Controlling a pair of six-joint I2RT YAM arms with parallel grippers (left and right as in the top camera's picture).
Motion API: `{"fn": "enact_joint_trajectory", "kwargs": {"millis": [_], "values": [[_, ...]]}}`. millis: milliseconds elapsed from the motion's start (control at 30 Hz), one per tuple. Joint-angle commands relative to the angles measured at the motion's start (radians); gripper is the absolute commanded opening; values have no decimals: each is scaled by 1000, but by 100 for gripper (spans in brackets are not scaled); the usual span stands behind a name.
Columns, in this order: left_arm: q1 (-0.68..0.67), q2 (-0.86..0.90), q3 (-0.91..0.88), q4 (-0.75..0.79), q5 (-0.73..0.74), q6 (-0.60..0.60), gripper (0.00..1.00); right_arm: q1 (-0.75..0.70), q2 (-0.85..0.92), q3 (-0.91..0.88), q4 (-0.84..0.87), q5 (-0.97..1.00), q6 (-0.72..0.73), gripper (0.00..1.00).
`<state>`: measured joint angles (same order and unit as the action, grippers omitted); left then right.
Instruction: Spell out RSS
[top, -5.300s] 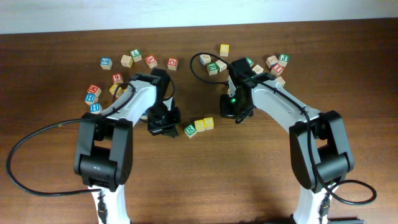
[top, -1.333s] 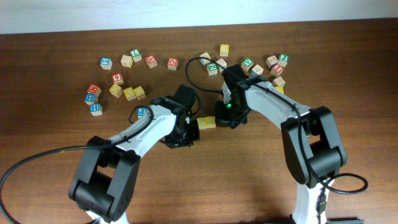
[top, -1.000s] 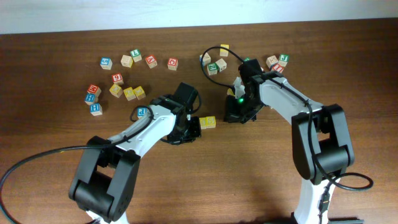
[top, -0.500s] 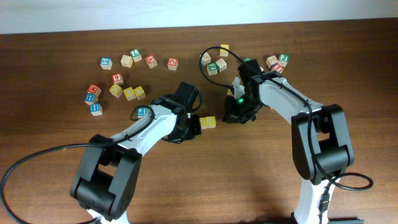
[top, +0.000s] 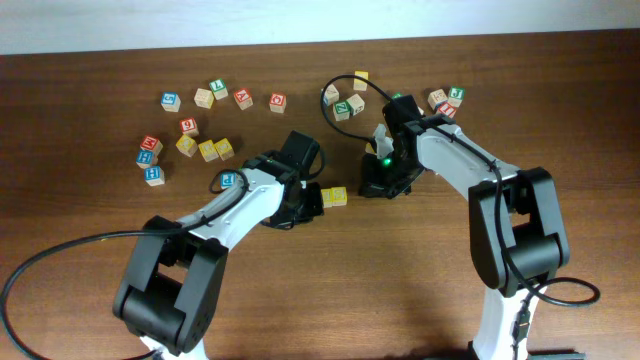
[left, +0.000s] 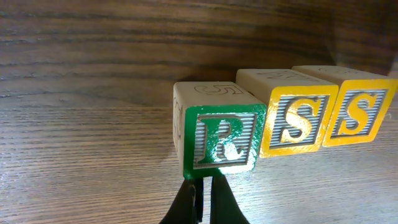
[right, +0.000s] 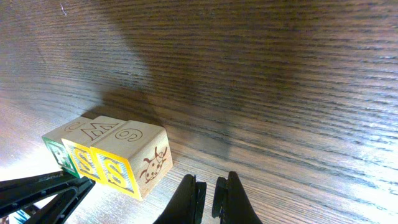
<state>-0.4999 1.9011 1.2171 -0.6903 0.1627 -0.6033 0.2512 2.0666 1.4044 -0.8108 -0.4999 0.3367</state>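
A green R block (left: 217, 134) and two yellow S blocks (left: 298, 118) (left: 357, 109) stand touching in a row on the wooden table, reading R S S in the left wrist view. The row also shows in the right wrist view (right: 118, 158), its end face bearing a teddy bear. In the overhead view only the yellow S blocks (top: 334, 196) show beside my left arm. My left gripper (left: 204, 199) is shut and empty, with its tips at the R block's lower edge. My right gripper (right: 208, 193) is shut and empty, a short way right of the row (top: 380, 186).
Several loose letter blocks lie at the back left (top: 190, 125) and back right (top: 445, 100). A blue block (top: 229, 180) sits next to my left arm. A black cable (top: 335, 85) loops over blocks at the back middle.
My left arm has swung right and brought the green R block against the yellow S blocks. My right gripper has backed off to the right of the row. Nothing has moved in the last second.
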Motion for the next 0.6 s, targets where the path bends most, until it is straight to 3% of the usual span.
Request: {"fn": "enact_joint_trajectory", "kwargs": {"millis": [0,567], "values": [[3,14,-7,3,-14,-11,0,3,-2,-6,-1,-16,-8,4],[3,14,-7,25,-14,-11,0,4,-2,-6,-1,-16,-8,4]]}}
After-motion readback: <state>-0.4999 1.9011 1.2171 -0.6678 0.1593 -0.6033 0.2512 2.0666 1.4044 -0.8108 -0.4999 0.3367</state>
